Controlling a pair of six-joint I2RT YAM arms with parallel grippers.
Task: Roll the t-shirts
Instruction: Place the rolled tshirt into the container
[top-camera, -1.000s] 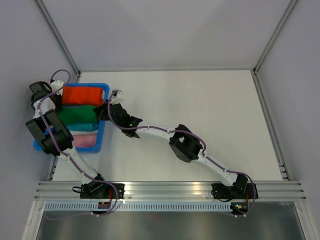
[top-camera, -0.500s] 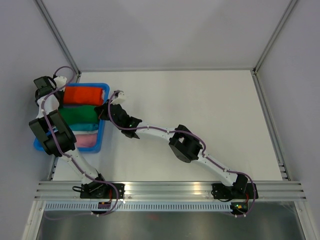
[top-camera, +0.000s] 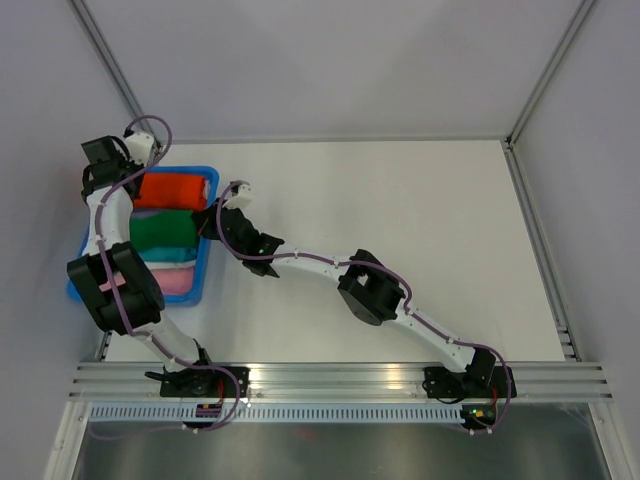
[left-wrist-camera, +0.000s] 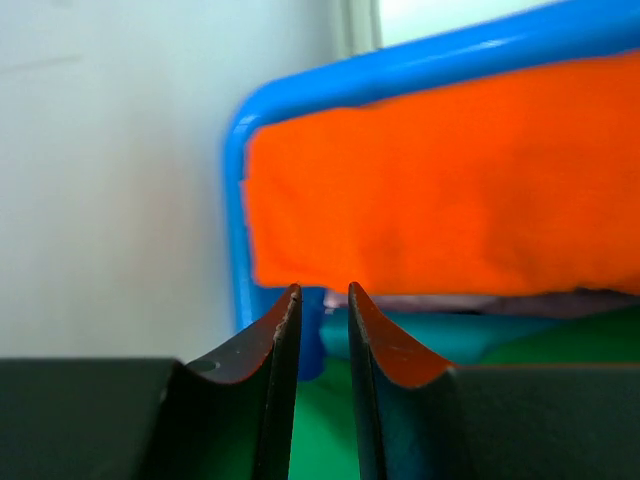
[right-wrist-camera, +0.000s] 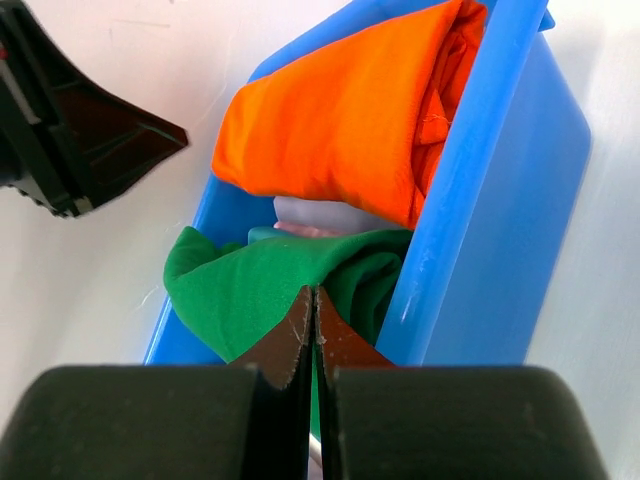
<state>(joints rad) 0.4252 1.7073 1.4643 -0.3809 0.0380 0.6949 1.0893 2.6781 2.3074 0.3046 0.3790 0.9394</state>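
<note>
The emerald-green t-shirt (top-camera: 160, 230) lies bundled in the blue bin (top-camera: 205, 272), between other cloth bundles. In the right wrist view the shirt (right-wrist-camera: 260, 280) bulges up against the bin's wall (right-wrist-camera: 480, 180). My right gripper (top-camera: 207, 222) is at the bin's right edge; its jaws (right-wrist-camera: 315, 292) are shut, tips right at the green cloth, with no clear fold between them. My left gripper (top-camera: 108, 172) is over the bin's far left corner. Its jaws (left-wrist-camera: 322, 290) stand slightly apart and empty, with green cloth (left-wrist-camera: 318, 430) showing below them.
An orange-red bundle (top-camera: 175, 188) fills the bin's far end and shows in both wrist views (left-wrist-camera: 450, 180) (right-wrist-camera: 340, 110). A teal bundle (top-camera: 165, 255) and a pink one (top-camera: 170, 283) lie at the near end. The bin stands by the left wall and its corner post (top-camera: 130, 95).
My left gripper has lifted and swung from the bin's left side to its far left corner. The right arm and the shirt have not moved.
</note>
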